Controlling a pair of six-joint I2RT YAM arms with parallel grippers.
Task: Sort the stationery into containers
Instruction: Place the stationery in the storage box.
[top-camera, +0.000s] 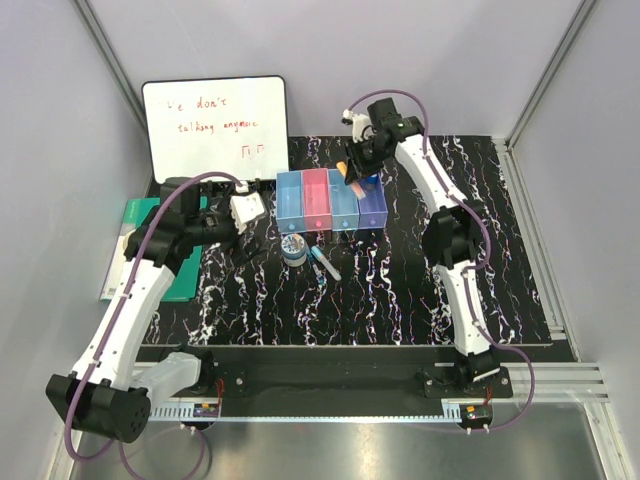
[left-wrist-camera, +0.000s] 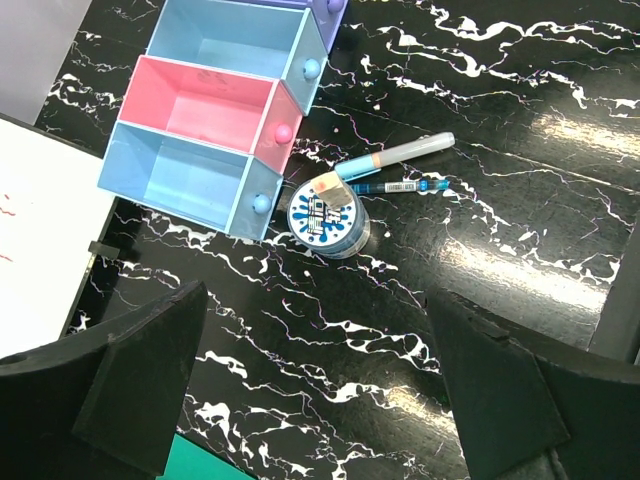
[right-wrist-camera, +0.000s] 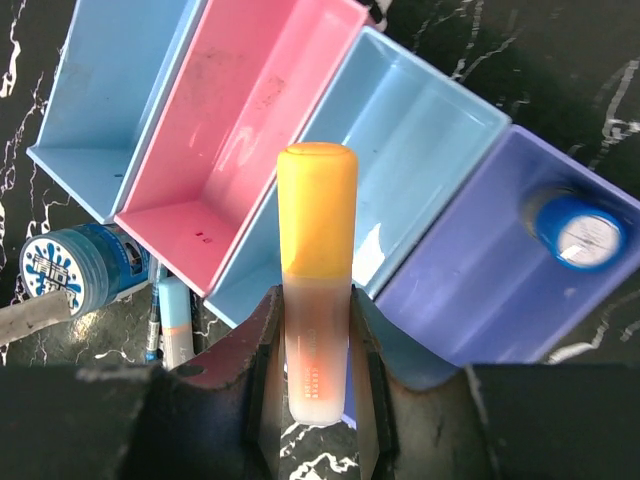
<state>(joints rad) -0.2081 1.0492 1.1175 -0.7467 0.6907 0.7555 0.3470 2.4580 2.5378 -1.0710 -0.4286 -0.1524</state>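
Right wrist view: right gripper (right-wrist-camera: 317, 335) is clamping an orange-capped marker (right-wrist-camera: 317, 230) above the row of bins (right-wrist-camera: 250, 110); purple bin (right-wrist-camera: 465, 275) is holding a blue-capped cylinder (right-wrist-camera: 575, 230). Left gripper (left-wrist-camera: 320, 345) is hanging wide open.

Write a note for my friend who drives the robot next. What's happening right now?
Right tool: shut on the orange-capped marker, held over the bins.
Left tool: open, empty, above the table.
Done: the blue-capped cylinder is in the purple bin.
Left: drop the marker in a bin, then sort the round jar, grey marker and thin blue pen, all on the table by the bins.
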